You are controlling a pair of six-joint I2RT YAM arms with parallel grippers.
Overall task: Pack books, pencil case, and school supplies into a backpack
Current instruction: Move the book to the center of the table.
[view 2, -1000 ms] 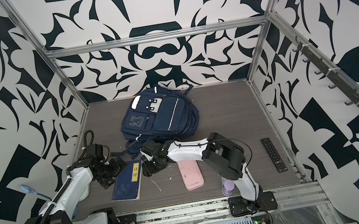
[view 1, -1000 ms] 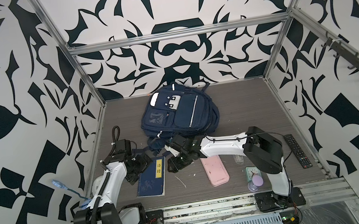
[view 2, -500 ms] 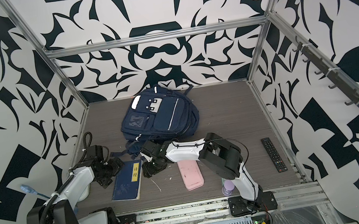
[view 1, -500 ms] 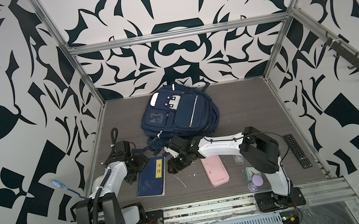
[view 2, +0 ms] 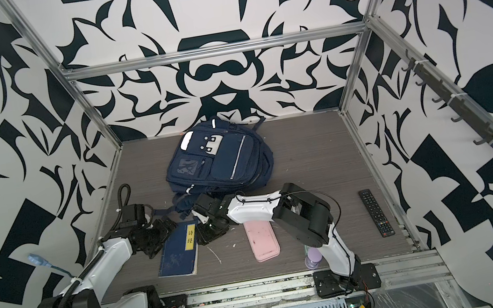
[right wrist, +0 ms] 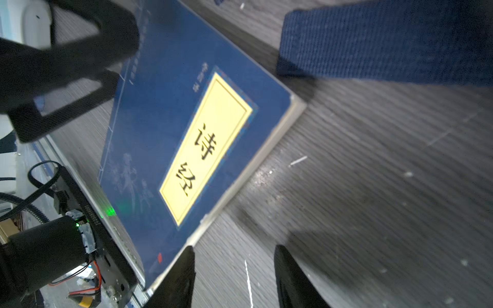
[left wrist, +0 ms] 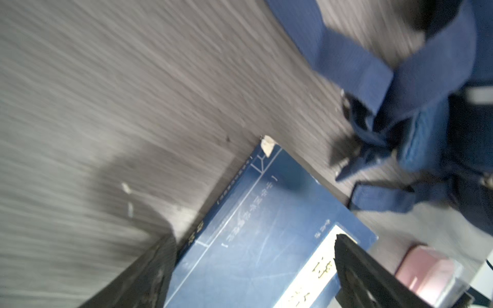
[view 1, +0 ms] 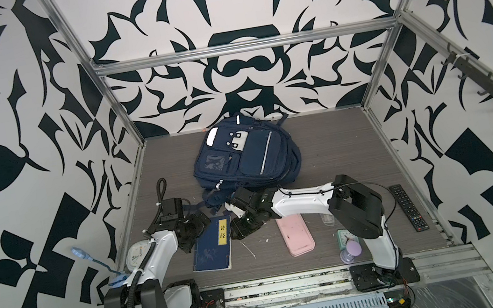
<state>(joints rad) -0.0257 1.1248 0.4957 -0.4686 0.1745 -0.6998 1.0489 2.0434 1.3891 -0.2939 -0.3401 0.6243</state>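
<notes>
A navy book (view 1: pixel 212 249) (view 2: pixel 179 251) with a yellow label lies flat near the table's front. My left gripper (view 1: pixel 200 230) (left wrist: pixel 253 245) hovers open at its far left corner, jaws wide astride the book (left wrist: pixel 253 261). At the book's (right wrist: pixel 186 128) right edge my right gripper (view 1: pixel 238 228) (right wrist: pixel 234 256) is open, one finger by the edge and bare table between the jaws. The pink pencil case (view 1: pixel 295 236) (view 2: pixel 262 239) lies to the right. The clear school supplies packet (view 1: pixel 327 219) peeks out behind the right arm. The backpack (view 1: pixel 246 158) (view 2: pixel 220 165) lies flat behind.
A backpack strap (right wrist: pixel 386 40) trails just beyond the book. A black remote (view 1: pixel 409 207) lies at the right. A mint clock (view 1: pixel 343 236) and a purple hourglass (view 1: pixel 351 250) sit by the right arm's base. A white clock (view 1: pixel 135 256) stands at the left.
My right gripper's jaws have narrowed somewhat. Both grippers have stayed at the book's far end, the left one creeping slightly closer over its corner.
</notes>
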